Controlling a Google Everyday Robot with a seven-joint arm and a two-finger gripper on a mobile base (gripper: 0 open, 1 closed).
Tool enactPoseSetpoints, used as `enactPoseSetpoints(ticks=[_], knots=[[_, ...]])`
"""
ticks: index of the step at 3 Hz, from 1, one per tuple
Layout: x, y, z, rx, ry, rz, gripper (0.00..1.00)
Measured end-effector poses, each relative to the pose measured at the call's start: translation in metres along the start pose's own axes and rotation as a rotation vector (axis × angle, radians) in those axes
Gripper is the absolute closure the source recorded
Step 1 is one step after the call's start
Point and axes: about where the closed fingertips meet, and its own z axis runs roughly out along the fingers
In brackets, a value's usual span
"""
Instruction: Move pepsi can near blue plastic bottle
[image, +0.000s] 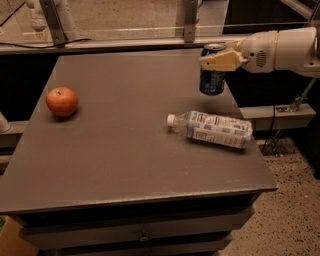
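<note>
The pepsi can (212, 83), dark blue with a silver top, is upright at the table's far right edge, held near its top by my gripper (214, 60). The cream fingers (223, 60) close around it, and the white arm reaches in from the right. I cannot tell whether the can's base touches the table. The blue plastic bottle (216, 129) lies on its side on the right part of the table, white cap pointing left. It is a short way in front of the can.
A red apple (62, 101) sits on the left of the grey table (115, 155). The table's right edge runs just beside the can and bottle. A metal rail and posts (190, 22) stand behind the table. Speckled floor lies to the right.
</note>
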Motion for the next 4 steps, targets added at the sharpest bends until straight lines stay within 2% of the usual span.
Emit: enactPoseSetpoints(ticks=[1,4], knots=[[0.028,0.004,-0.004,-0.051,0.024,-0.008,1.0],[0.078,0.022,-0.024,-0.145,0.044,-0.029,1.0]])
